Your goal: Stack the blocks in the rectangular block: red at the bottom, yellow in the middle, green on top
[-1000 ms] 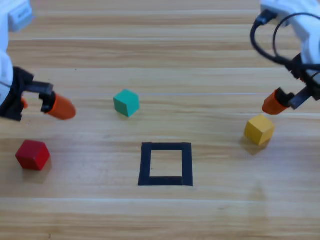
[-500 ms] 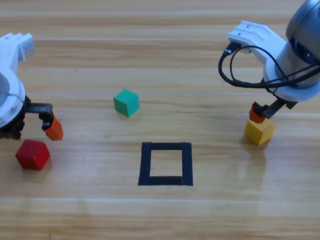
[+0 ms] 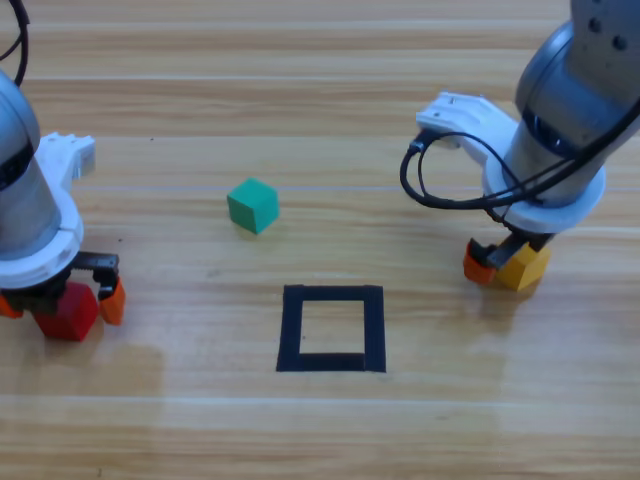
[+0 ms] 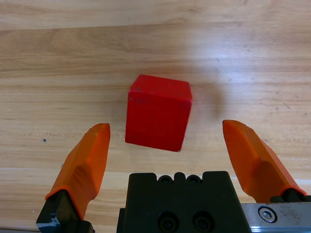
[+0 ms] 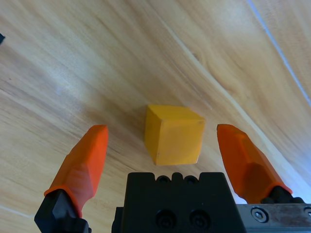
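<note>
At far left we see the left end effector [image 3: 58, 300] spread around red [image 3: 68, 310]; at right, the right end effector [image 3: 505, 266] straddles yellow [image 3: 524, 268], spread. Green [image 3: 252, 205] sits beyond the black tape rectangle [image 3: 331, 328].

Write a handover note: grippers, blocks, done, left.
Left gripper: open, jaws either side of the red cube at the table's left; not gripped.
Right gripper: open, jaws either side of the yellow cube at right; not gripped.
Teal-green cube: free, beyond the black tape rectangle, to its left.
Done: nothing stacked; rectangle holds no cube.
Left: grip red, place in rectangle, then yellow, then green.
</note>
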You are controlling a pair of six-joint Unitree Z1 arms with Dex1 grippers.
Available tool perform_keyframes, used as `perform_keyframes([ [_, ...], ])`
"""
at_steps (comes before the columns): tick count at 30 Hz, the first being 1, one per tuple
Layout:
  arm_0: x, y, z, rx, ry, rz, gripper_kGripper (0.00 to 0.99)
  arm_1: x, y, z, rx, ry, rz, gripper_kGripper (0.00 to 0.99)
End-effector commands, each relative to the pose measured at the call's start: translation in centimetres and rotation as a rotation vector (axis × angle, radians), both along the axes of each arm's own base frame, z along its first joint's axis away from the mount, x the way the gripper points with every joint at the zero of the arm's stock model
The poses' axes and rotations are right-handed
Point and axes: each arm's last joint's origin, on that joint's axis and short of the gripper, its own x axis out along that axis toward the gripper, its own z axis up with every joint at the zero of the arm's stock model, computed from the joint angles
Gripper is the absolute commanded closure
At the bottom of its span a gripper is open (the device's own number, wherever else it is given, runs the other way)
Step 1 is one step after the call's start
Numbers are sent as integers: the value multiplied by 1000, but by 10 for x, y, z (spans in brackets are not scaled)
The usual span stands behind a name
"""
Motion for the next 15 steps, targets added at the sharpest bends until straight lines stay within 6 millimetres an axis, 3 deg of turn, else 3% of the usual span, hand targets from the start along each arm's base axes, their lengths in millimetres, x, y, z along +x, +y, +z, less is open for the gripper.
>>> perform_keyframes([
  [1, 13, 12, -16, 16, 8, 27, 1, 21, -13, -27, -44, 62, -50, 10],
  [15, 17, 20, -21, -23, -4, -14, 76, 28, -25, -32, -36, 91, -90, 94],
])
